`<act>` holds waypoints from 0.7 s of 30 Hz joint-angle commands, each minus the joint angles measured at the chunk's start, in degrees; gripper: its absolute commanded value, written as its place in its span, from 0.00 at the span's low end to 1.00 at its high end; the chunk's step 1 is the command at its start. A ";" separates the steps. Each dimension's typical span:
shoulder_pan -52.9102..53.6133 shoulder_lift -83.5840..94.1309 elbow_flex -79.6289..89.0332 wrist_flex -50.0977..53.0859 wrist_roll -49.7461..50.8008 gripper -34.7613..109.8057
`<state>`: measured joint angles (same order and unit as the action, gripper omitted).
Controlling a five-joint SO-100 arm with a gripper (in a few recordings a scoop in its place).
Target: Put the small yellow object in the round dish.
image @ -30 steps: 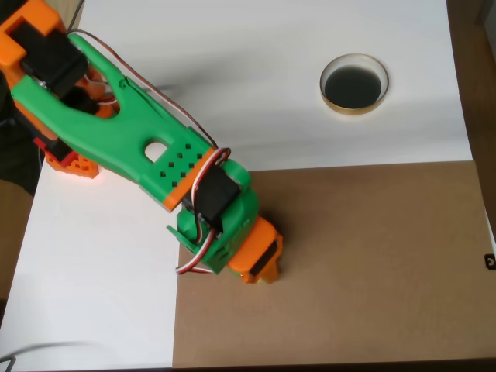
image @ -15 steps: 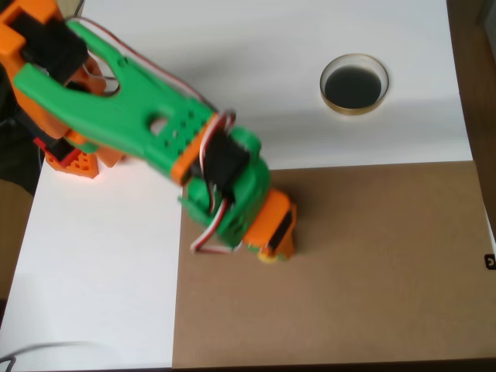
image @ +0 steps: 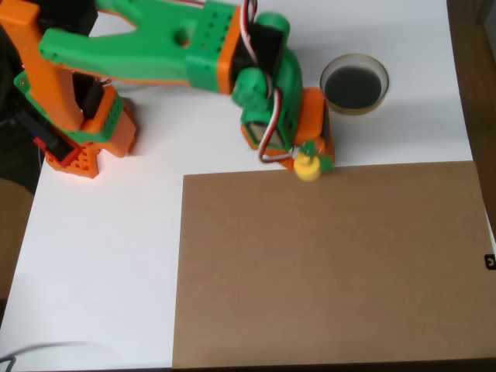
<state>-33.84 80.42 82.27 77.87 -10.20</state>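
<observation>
In the overhead view the small yellow object point(image: 308, 168) hangs at the tip of my green and orange gripper point(image: 312, 157), which is shut on it. It sits over the top edge of the brown board, raised off the surface as far as I can tell. The round dish point(image: 354, 84), pale tan rim with a black inside, stands on the white table up and to the right of the gripper, a short gap away. The arm reaches in from the upper left.
A brown board point(image: 325, 263) covers the lower right of the white table point(image: 93, 256). The arm's orange base point(image: 74, 147) stands at the left edge. The table's right edge runs just past the dish.
The arm has swung up and to the right, carrying the yellow object from the board's left part to its top edge, close to the dish.
</observation>
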 commanded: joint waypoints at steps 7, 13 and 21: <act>-12.13 1.41 -5.36 -0.62 -0.70 0.24; -17.93 -1.49 -10.81 -0.70 0.97 0.24; -22.41 -5.54 -14.94 -2.37 2.02 0.24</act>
<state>-54.40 73.74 71.98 75.67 -8.09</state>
